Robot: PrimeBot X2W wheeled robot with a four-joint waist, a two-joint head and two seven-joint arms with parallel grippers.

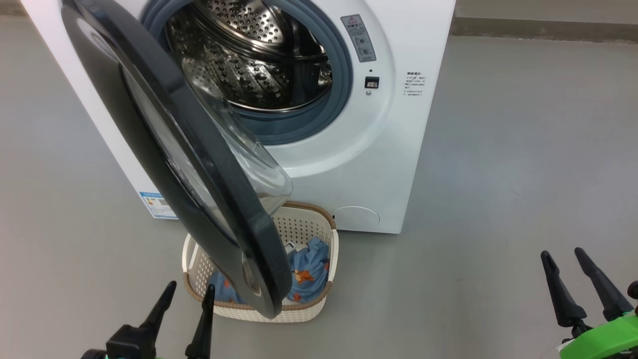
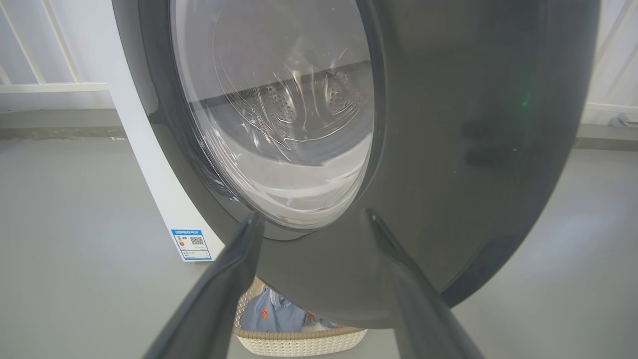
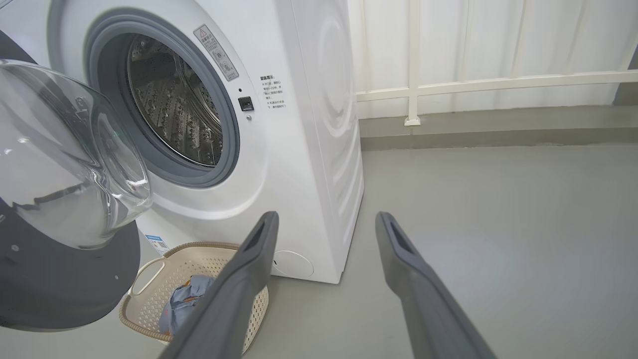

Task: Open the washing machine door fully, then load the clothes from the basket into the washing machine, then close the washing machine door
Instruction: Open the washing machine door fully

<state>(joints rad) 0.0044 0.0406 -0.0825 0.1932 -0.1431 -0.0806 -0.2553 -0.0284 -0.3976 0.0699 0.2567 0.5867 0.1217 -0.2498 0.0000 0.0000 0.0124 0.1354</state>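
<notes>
Big white boxy front-loading washing machine [image 1: 379,164], perforated steel drum [image 1: 249,55] exposed. Large round glossy black door [image 1: 164,124] with bulging clear glass window, swung out from the machine's front, partly open. Small cream-white perforated plastic basket [image 1: 305,227] on grey floor [image 1: 498,174] just before the machine's front, partly under the door. Light blue printed garments [image 1: 309,269] inside basket. Left gripper [image 1: 192,284] facing door's outer side, dark fingers spread wide, holding nothing. Right gripper [image 1: 562,251] well off to the machine's right, likewise wide apart, empty.

Finding the basket [image 1: 309,227] sitting on the floor [image 1: 498,199] before the washing machine [image 1: 398,149], the clothes [image 1: 306,271] lying in it, the washing machine door [image 1: 244,224] hanging above its left part.
</notes>
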